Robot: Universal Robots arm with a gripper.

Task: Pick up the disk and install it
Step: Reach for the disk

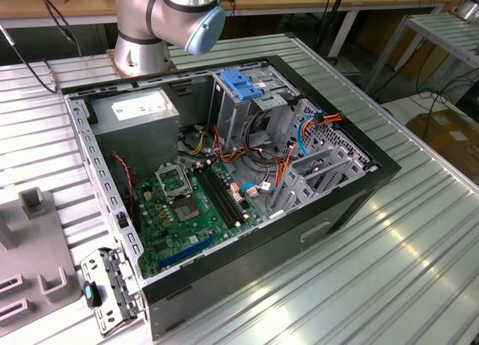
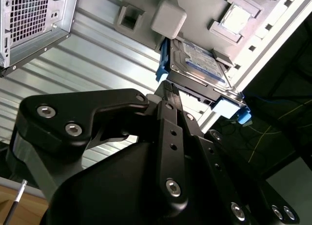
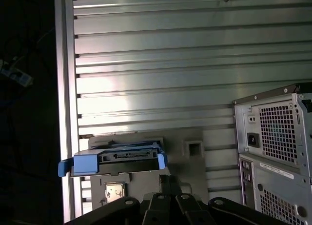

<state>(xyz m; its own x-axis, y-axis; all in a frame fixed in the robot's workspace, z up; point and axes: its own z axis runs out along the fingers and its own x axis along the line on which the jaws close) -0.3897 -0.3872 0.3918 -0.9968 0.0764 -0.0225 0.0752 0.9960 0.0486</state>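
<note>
Disk (image 2: 201, 60) just beyond closed jaws

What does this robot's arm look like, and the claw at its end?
The arm is thick silver-grey tubing with rounded joints and a light blue cap. The gripper is matt black, built of angular links with silver screws.

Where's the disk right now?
In the second wrist view the disk sits on the grey fixture plate at the edge of the ribbed metal table, apart from the computer case.
</note>
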